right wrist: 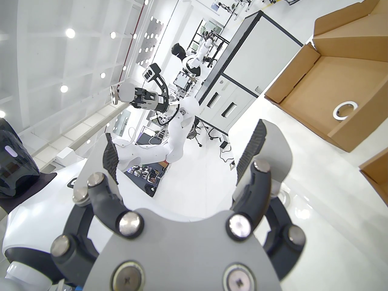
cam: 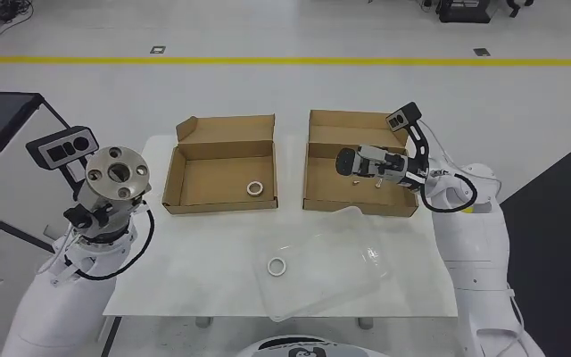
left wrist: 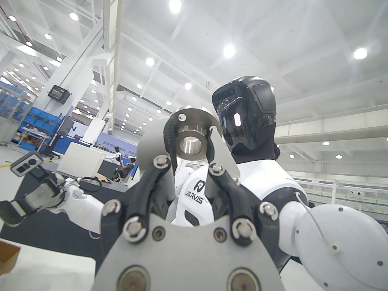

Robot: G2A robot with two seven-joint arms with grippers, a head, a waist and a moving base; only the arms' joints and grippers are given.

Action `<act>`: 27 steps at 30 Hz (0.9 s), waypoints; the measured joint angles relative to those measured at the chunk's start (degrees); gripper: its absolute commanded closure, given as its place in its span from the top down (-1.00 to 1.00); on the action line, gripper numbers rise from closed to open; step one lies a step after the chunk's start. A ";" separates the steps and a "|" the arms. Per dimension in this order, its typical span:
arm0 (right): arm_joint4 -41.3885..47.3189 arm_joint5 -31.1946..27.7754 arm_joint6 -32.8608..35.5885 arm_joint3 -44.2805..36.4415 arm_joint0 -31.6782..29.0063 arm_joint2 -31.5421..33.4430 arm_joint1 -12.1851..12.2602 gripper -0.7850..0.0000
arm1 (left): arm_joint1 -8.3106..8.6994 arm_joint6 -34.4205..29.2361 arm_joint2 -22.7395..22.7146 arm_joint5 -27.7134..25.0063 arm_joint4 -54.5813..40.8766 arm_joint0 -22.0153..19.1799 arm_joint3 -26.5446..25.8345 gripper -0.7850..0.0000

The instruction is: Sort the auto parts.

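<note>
Round flanged metal hub [cam: 118, 171] clamped in left tool [left wrist: 189, 145], right tool [right wrist: 183, 140] spread wide, seemingly over brown cardboard box [cam: 323, 183]

The pale bits [cam: 357, 183] in the right cardboard box [cam: 357, 207] are too small to identify. The right pincer [cam: 341, 163], hanging over that box, hides part of its floor.
</note>
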 measured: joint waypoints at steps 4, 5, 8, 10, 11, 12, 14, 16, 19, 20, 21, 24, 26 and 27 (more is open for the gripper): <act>0.00 0.00 0.00 0.00 0.00 0.00 0.00 1.00 | -0.45 -0.83 -0.51 0.84 -1.01 -0.12 -0.19 -1.00; 0.00 0.00 0.00 0.00 0.00 0.00 0.00 1.00 | -0.45 -0.83 -0.51 0.84 -1.01 -0.12 -0.19 -1.00; 0.00 0.00 0.00 0.00 0.00 0.00 0.00 1.00 | -0.73 -1.41 -0.87 1.41 -1.21 -0.12 0.04 -1.00; 0.00 0.00 0.00 0.00 0.00 0.00 0.00 1.00 | -1.22 -2.75 -1.80 2.74 -1.37 -0.05 0.80 -1.00; 0.00 0.00 0.00 0.00 0.00 0.00 0.00 1.00 | -1.42 -3.21 -2.21 3.20 -1.20 0.00 1.10 -1.00; 0.00 0.00 0.00 0.00 0.00 0.00 0.00 1.00 | -1.75 -3.84 -2.79 3.83 -1.01 0.13 1.52 -1.00; 0.00 0.00 0.00 0.00 0.00 0.00 0.00 1.00 | -2.23 -5.00 -3.74 4.98 -0.03 0.43 2.39 -1.00; 0.00 0.00 0.00 0.00 0.00 0.00 0.00 1.00 | -2.79 -6.03 -4.58 6.03 0.82 0.93 3.52 -1.00; 0.00 0.00 0.00 0.00 0.00 0.00 0.00 1.00 | -3.44 -7.03 -5.72 7.04 3.08 1.30 4.67 -1.00; 0.00 0.00 0.00 0.00 0.00 0.00 0.00 1.00 | -3.59 -7.18 -5.94 7.20 4.18 1.42 4.91 -1.00; 0.00 0.00 0.00 0.00 0.00 0.00 0.00 1.00 | -3.74 -7.26 -6.09 7.28 5.75 1.62 5.16 -1.00; 0.00 0.00 0.00 0.00 0.00 0.00 0.00 1.00 | -3.98 -6.67 -5.84 6.68 8.85 2.04 5.26 -1.00; 0.00 0.00 0.00 0.00 0.00 0.00 0.00 1.00 | -4.02 -6.07 -5.52 6.09 10.09 2.17 5.19 -1.00; 0.00 0.00 0.00 0.00 0.00 0.00 0.00 1.00 | -4.01 -5.61 -5.29 5.61 10.69 2.24 5.19 -1.00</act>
